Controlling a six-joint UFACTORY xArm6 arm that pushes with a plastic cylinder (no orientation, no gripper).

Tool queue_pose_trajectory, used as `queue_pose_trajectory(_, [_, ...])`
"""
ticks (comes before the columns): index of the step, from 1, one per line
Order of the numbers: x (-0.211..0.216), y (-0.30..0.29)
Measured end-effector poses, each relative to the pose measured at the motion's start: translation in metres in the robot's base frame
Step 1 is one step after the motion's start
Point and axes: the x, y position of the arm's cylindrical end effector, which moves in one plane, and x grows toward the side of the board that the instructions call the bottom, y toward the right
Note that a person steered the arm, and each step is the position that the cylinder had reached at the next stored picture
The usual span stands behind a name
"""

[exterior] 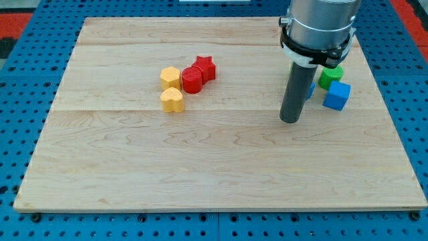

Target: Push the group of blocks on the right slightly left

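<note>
Wooden bench (221, 174) on blue pegboard, one camera view. My tip (290, 120) sits on the bench at the view's right-centre, just left of the right-hand group. No grasping end effector here, only a rod, so nothing released or clenched to report.

Target group, near the bench's right edge: blue cube (336, 96), green block (330, 75) just above it at the view's top side, round, though the arm housing covers part of it. A sliver of another blue block (311, 89) shows right behind the rod, and one of another green block at the rod's left edge, both mostly hidden; cannot tell their shape or whether the rod touches them.

Other cluster, left of centre, well apart from the tip: red star (204, 68), red round-ish block (192, 80), yellow hexagon-like block (170, 77), yellow heart-like block (172, 100). Not part of the task.

Judgement: the tip is on the wrong side for a leftward push. It needs to get round to the view's right of the group first.

Risks:
- Going round close, the rod clips the hidden blue block or the blue cube and shoves them right, toward the bench edge, which is near.
- Little bench is left on the group's right, so the approach there is tight.
- Four blocks pushed from one contact point likely spread; a green block could slip off past the tip and stay behind.
- "Slightly" means a short stroke; overshoot drives the group toward the red and yellow cluster.
</note>
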Motion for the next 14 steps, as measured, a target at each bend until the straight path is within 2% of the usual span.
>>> queue_pose_trajectory(1, [0.001,0.004])
queue_pose_trajectory(2, [0.004,-0.017])
queue_pose_trajectory(3, [0.001,-0.090])
queue_pose_trajectory(4, [0.011,-0.070])
queue_pose_trajectory(5, [0.015,0.000])
queue_pose_trajectory(8, [0.052,-0.034])
queue_pose_trajectory(10, [0.053,-0.012])
queue_pose_trajectory(11, [0.032,0.026])
queue_pose_trajectory(12, [-0.008,0.067])
queue_pose_trajectory(13, [0.000,0.127])
queue_pose_trajectory(14, [-0.041,0.113])
